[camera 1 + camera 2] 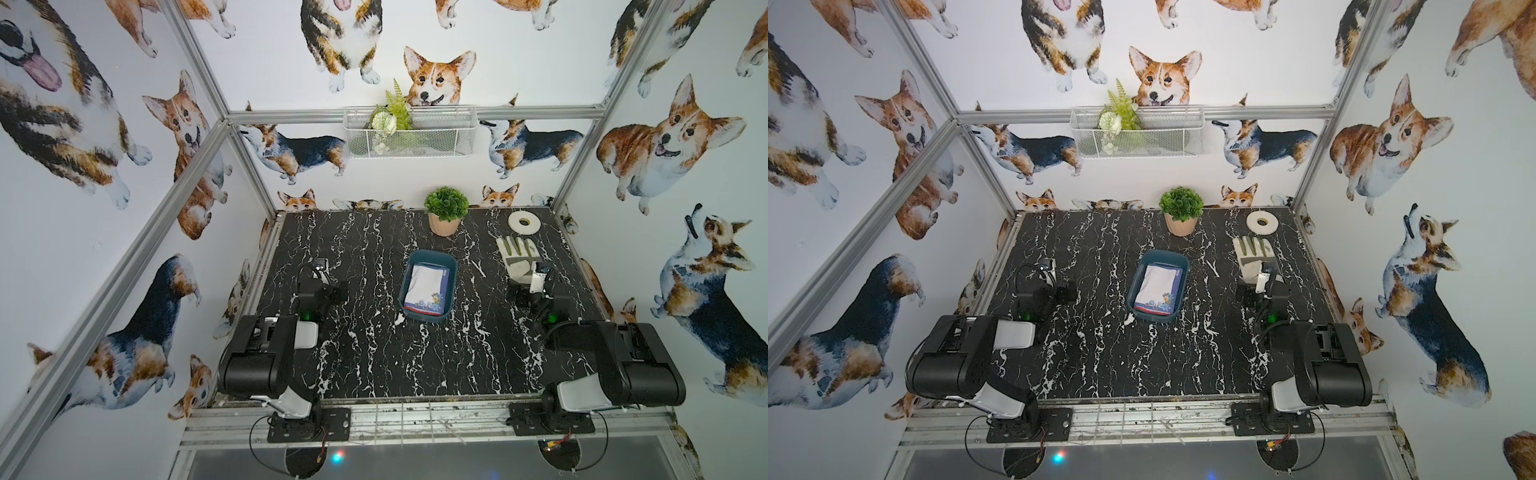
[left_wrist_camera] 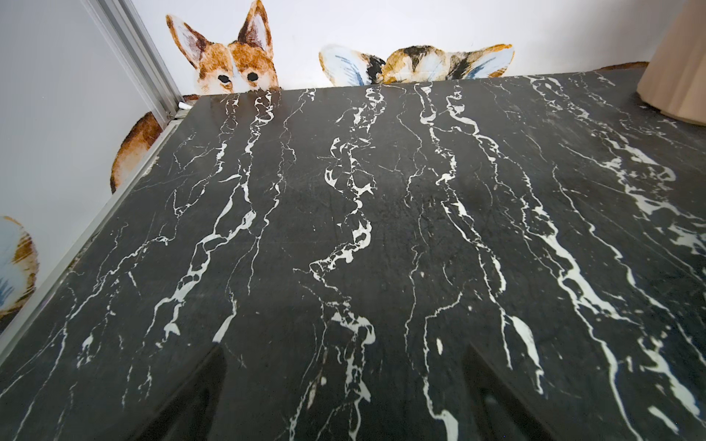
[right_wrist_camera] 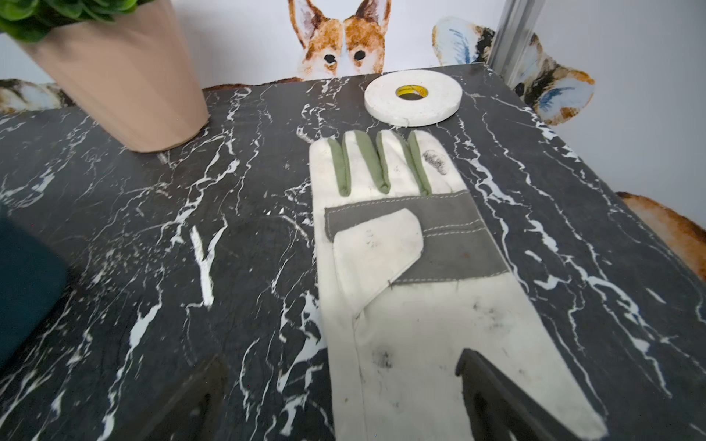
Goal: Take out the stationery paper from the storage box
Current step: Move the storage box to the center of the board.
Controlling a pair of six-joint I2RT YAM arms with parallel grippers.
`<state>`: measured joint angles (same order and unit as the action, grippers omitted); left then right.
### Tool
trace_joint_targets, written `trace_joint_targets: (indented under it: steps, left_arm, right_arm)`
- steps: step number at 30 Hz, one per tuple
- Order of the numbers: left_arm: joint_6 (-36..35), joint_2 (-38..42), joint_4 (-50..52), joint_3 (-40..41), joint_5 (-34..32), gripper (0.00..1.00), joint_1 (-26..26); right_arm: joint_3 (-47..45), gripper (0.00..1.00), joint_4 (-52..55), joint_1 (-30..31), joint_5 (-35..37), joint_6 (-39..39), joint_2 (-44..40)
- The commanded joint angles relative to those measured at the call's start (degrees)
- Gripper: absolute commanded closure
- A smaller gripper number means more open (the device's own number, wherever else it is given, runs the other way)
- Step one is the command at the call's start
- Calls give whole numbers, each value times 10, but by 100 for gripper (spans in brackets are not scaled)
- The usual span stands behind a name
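The storage box [image 1: 404,291] is a dark teal tub at the middle of the black marble table, seen in both top views [image 1: 1133,291]. Stationery paper [image 1: 424,284] lies inside it; the top sheet is white with a navy floral border [image 1: 1156,286]. My left gripper [image 2: 349,382] [image 1: 322,272] is open low over bare marble, left of the box, with nothing between its fingers [image 2: 206,385]. My right gripper [image 3: 344,382] is open right of the box [image 1: 536,284], over the cuff end of a work glove. A corner of the box [image 3: 23,275] shows in the right wrist view.
A white-and-grey work glove [image 1: 517,255] lies at the right, with a white tape roll [image 1: 524,223] behind it. A potted plant in a peach pot [image 1: 445,212] stands at the back. A white wire basket [image 1: 409,137] with greenery hangs on the back wall.
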<state>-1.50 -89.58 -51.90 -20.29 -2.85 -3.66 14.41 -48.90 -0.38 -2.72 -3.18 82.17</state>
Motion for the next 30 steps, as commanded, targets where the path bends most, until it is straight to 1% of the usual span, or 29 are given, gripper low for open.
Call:
trace_joint_targets:
  steps: [1, 2, 3, 5, 6, 8, 10, 11, 13, 16, 19, 21, 30]
  left_arm:
    - [-20, 2, -106, 38, 43, 0, 0]
    - [-17, -1, -129, 49, 36, 0, 0]
    - [-13, -2, -142, 54, 27, 0, 0]
    - [-11, -1, -136, 52, 18, 0, 0]
    - [-11, -1, -126, 46, 17, 0, 0]
    - [-9, -1, -85, 24, 14, 0, 0]
    - [-4, 0, 3, -21, 5, 0, 0]
    - [0, -3, 13, -28, 4, 0, 3]
    - [4, -3, 8, -26, -3, 0, 4]
    - [4, -2, 6, -25, -3, 0, 5]
    - [4, -2, 7, -24, -4, 0, 4]
    - [4, -2, 6, -24, -4, 0, 4]
    - [4, -2, 7, -25, -4, 0, 4]
  right_arm:
    - [-54, 0, -136, 1, 34, -5, -12]
    - [-66, 0, -159, 1, 64, -17, -12]
    - [-69, 0, -176, 1, 78, -24, -5]
    - [-63, 0, -181, 1, 72, -21, 4]
    - [-56, 0, -170, 1, 57, -17, 6]
    - [-24, 0, -110, 1, 34, -7, 1]
    - [36, 0, 3, 1, 36, -9, 1]
    - [65, 0, 58, 1, 39, -12, 8]
    - [39, 0, -1, 1, 49, -13, 14]
    - [50, 0, 36, 1, 55, -17, 4]
    - [45, 0, 12, 1, 55, -17, 13]
    - [48, 0, 25, 1, 54, -17, 8]
    - [49, 0, 23, 1, 54, -16, 11]
